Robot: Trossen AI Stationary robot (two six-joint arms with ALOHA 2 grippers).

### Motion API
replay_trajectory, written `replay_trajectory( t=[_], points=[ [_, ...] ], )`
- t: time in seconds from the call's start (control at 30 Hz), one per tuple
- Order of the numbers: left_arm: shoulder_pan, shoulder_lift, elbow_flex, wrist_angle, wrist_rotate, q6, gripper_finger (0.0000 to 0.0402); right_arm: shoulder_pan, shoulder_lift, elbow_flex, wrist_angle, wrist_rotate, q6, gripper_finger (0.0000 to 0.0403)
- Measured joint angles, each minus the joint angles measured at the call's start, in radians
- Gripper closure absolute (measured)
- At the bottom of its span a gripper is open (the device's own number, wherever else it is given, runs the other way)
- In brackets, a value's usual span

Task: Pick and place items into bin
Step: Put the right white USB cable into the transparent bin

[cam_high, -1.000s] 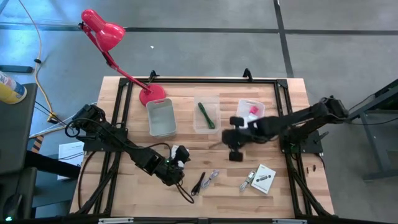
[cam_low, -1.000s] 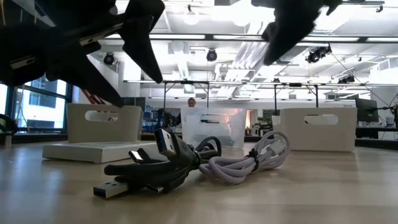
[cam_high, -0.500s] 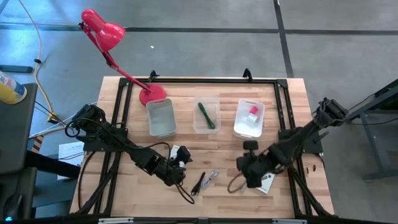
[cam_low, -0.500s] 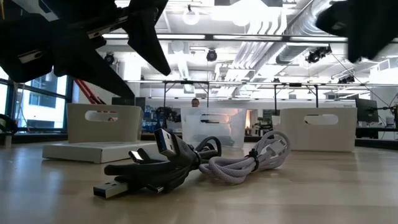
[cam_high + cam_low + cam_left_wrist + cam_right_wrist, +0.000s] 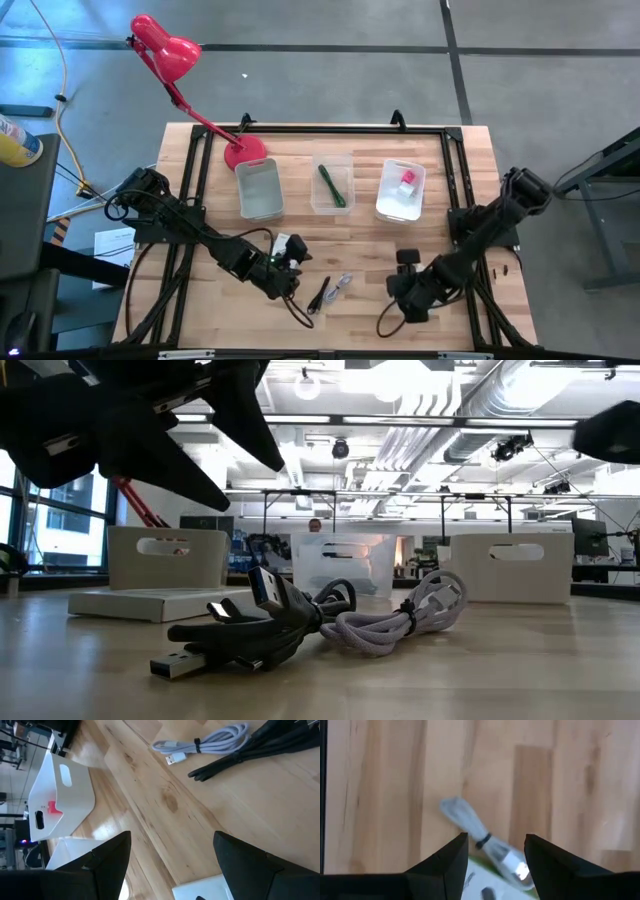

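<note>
pale bundled cable (image 5: 480, 837) lies under the right gripper (image 5: 492, 852), jaws parted and empty (left gripper (image 5: 170, 857) wide, idle); risk: grabbing the card beneath it too.

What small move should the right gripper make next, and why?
Probably lower straight down: the right gripper is open and hangs above the small pale bundled cable lying on the table, apart from it, so closing now would likely grasp nothing.

A pale wooden table (image 5: 330, 300) stands on a grey concrete floor (image 5: 330, 90) crossed by dark lines. A red desk lamp (image 5: 165, 50) leans over its corner. Beyond, white ceiling ducts (image 5: 470, 430), strip lights, perhaps windows on one side
</note>
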Motion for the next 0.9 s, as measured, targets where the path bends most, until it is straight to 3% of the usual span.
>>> replay_trajectory(
  t=[0.63,0.9],
  points=[
    [0.0,0.0,0.0,0.021,-0.034,-0.02,0.0131,0.025,0.169,0.0,0.129,-0.015,-0.086,0.0221],
    [0.0,0.0,0.0,0.017,-0.034,-0.02,0.0131,-0.033,0.2,0.003,0.162,-0.083,-0.137,0.0264]
  ],
)
